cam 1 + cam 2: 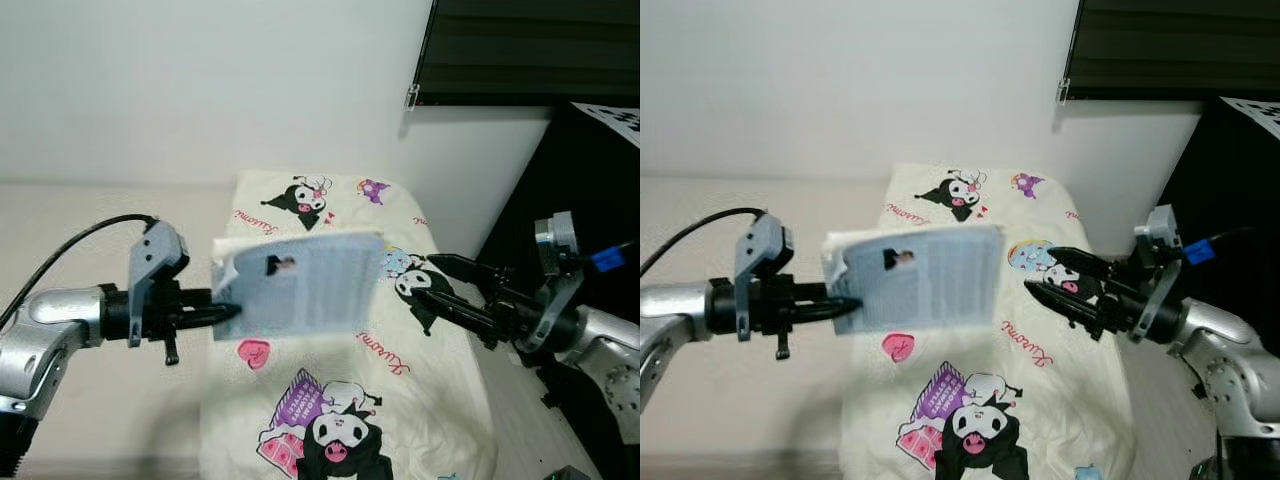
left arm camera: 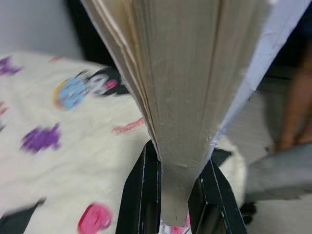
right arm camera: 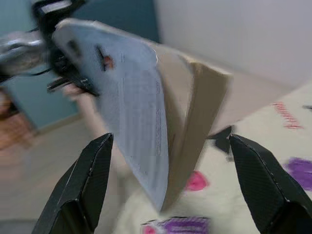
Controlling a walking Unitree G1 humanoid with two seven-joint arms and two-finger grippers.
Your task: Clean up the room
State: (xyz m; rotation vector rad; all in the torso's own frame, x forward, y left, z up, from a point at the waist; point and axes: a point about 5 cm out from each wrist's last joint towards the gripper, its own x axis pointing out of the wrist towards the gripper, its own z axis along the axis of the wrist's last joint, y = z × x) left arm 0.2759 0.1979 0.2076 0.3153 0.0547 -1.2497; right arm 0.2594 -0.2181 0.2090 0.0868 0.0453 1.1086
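Observation:
My left gripper (image 1: pixel 222 312) is shut on the left edge of a pale blue-grey book (image 1: pixel 300 285), holding it upright in the air above a cream bed cover (image 1: pixel 330 400) printed with cartoon characters. In the left wrist view the book's page edges (image 2: pixel 195 87) are pinched between the black fingers (image 2: pixel 141 190). My right gripper (image 1: pixel 428 284) is open, level with the book and just right of its free edge, not touching it. From the right wrist view the book (image 3: pixel 146 122) hangs between the two spread fingers (image 3: pixel 83 190).
The bed runs away from me to a white wall (image 1: pixel 200 90). A dark window blind (image 1: pixel 530 50) hangs at upper right, with black furniture (image 1: pixel 590 180) below it beside the bed. A raised beige surface lies left of the bed cover.

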